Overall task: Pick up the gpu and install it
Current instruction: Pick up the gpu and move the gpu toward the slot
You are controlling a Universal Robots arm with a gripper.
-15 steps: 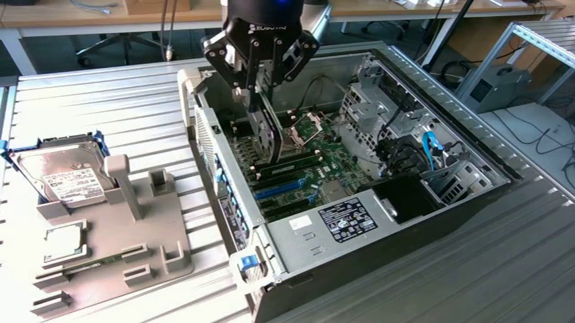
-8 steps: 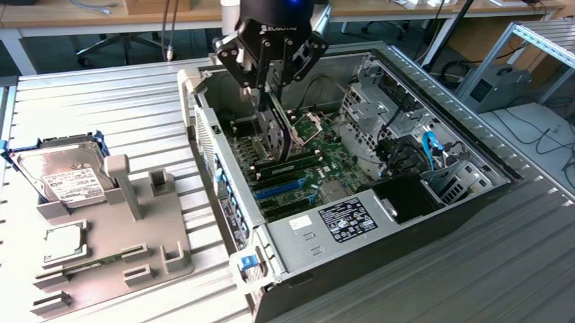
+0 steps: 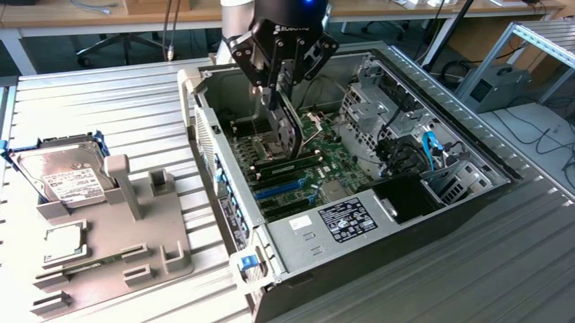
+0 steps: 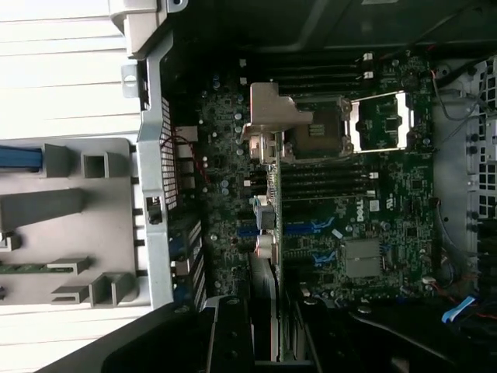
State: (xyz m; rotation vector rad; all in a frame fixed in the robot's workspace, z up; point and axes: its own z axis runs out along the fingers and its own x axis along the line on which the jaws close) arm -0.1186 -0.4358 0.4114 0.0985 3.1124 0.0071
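Note:
My gripper [image 3: 279, 93] hangs over the open computer case [image 3: 297, 262] and is shut on the gpu [image 3: 289, 131]. The thin black card stands on edge between the fingers and reaches down toward the green motherboard [image 3: 346, 165]. In the wrist view the gpu [image 4: 268, 194] appears edge-on, its silver bracket [image 4: 272, 109] at the far end, above the motherboard [image 4: 388, 202]. The gripper [image 4: 268, 330] clamps the card's near end. The card sits a little above the blue expansion slots [image 3: 283, 190]; whether it touches the board I cannot tell.
A grey parts fixture [image 3: 117, 235] lies at the exterior view's left, with a silver hard drive [image 3: 64, 176] and a green memory stick [image 3: 85, 266] on it. Inside the case are drive cages [image 3: 378, 101], cables [image 3: 429, 149] and a silver-grey power supply [image 3: 409, 198].

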